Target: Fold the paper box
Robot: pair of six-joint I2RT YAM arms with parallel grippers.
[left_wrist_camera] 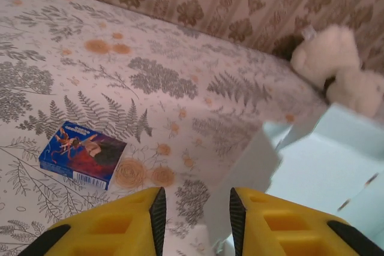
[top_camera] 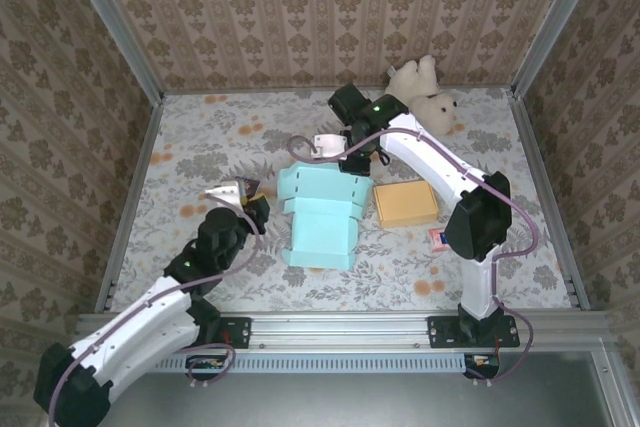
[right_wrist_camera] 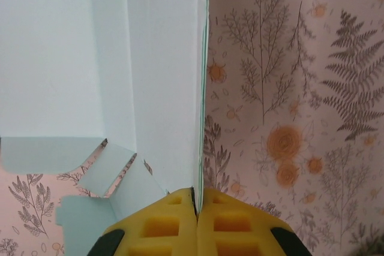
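The paper box (top_camera: 320, 219) lies mid-frame in the top view, its long axis running from upper to lower. At its upper edge the right gripper (right_wrist_camera: 196, 199) is pressed together, pinching a raised panel's thin edge. The left gripper (left_wrist_camera: 195, 205) is spread at the box's left, nearest a flap (left_wrist_camera: 246, 169). Whether that flap reaches between its fingers is cut off at the frame's bottom.
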